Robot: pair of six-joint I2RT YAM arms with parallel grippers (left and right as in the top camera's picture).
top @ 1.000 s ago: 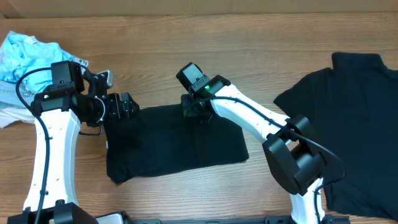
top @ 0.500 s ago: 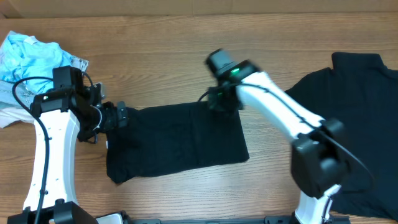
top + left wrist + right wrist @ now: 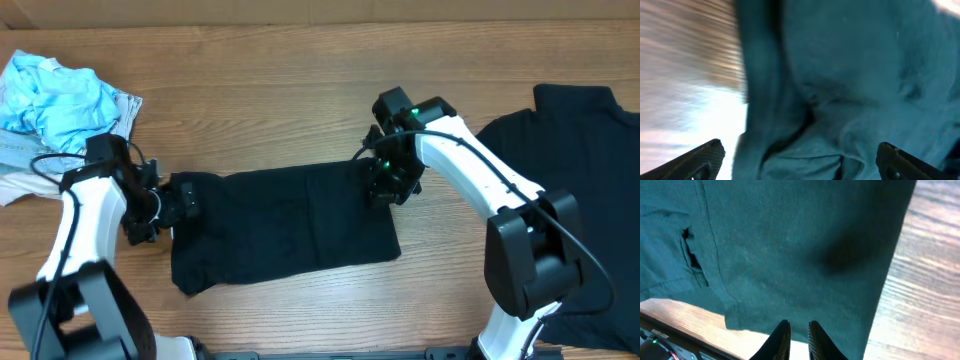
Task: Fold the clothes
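spread T-shirt [image 3: 590, 150] cut by right edge, wood tabletop [image 3: 685, 50] blurred

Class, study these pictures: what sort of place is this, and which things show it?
Probably a robotics lab bench for folding practice: a left arm and right arm at a wooden table, with a folded black T-shirt between them.

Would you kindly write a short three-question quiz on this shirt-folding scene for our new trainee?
1. True or false: the left tool stands wide open at the left edge of the folded black fabric T-shirt.
2. Where is the crumpled light-blue cloth? A) far left corner of the wooden table B) on the folded shirt C) hanging off the near edge
3. How many black shirts does the overhead view show?
Key: 1 true; 2 A; 3 two, counting the spread black T-shirt at the right.
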